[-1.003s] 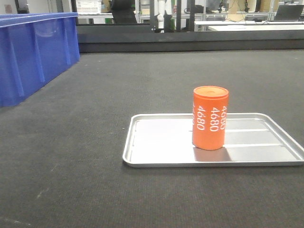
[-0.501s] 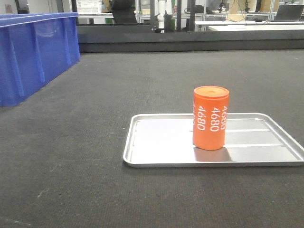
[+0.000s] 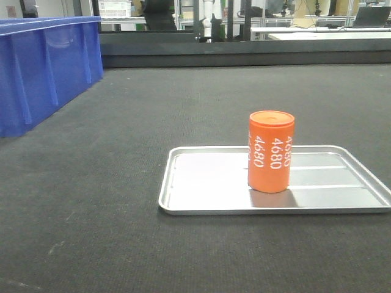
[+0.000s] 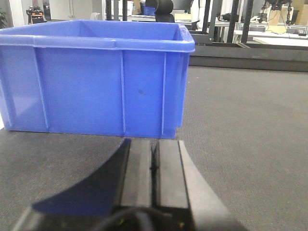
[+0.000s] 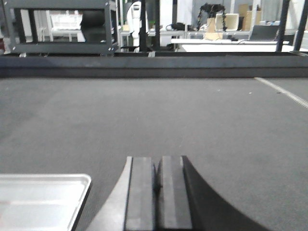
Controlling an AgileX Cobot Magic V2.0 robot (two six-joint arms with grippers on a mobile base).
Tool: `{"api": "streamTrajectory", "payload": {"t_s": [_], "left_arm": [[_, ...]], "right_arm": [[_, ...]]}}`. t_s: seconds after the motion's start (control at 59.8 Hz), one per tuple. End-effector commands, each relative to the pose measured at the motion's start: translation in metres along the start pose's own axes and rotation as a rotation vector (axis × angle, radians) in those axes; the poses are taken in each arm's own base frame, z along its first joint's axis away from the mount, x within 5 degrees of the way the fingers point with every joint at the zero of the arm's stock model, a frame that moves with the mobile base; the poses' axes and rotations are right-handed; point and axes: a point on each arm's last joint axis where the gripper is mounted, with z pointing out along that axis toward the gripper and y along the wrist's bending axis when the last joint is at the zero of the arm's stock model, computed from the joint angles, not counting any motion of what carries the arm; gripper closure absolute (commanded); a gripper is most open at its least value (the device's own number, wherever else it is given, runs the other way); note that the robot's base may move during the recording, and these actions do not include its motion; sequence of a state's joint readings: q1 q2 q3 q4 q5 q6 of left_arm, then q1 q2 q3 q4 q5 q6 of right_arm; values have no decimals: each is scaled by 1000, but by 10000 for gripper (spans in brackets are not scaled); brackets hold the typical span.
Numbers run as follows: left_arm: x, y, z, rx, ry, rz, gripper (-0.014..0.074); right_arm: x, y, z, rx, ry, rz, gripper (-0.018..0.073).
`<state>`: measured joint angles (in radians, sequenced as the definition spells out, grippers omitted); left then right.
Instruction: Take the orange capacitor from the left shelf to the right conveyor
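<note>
Orange capacitor (image 3: 270,152) upright in tray (image 3: 201,183), seemingly clear of rims.

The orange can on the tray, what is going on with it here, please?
Nothing is holding it at this moment. The orange can stands upright on the silver tray, which lies on the dark belt. Both claws are shut and empty: the left claw faces a blue bin, the right claw points over bare belt beside the tray's corner.
</note>
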<state>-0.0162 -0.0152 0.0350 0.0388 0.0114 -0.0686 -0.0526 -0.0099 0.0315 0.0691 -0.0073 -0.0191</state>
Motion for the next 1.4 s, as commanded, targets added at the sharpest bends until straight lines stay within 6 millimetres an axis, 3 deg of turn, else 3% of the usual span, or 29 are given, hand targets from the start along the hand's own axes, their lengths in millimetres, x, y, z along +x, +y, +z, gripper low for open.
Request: {"api": "streamTrajectory", "payload": {"t_s": [0.0, 0.585, 1.387], "left_arm": [[-1, 0, 0, 7, -77, -3, 722], [-1, 0, 0, 7, -77, -3, 722], [-1, 0, 0, 7, -77, -3, 722]], "right_arm": [[-14, 1, -3, -16, -106, -39, 505], [-22, 1, -4, -15, -193, -1, 505], [-19, 1, -3, -17, -154, -30, 505]]}}
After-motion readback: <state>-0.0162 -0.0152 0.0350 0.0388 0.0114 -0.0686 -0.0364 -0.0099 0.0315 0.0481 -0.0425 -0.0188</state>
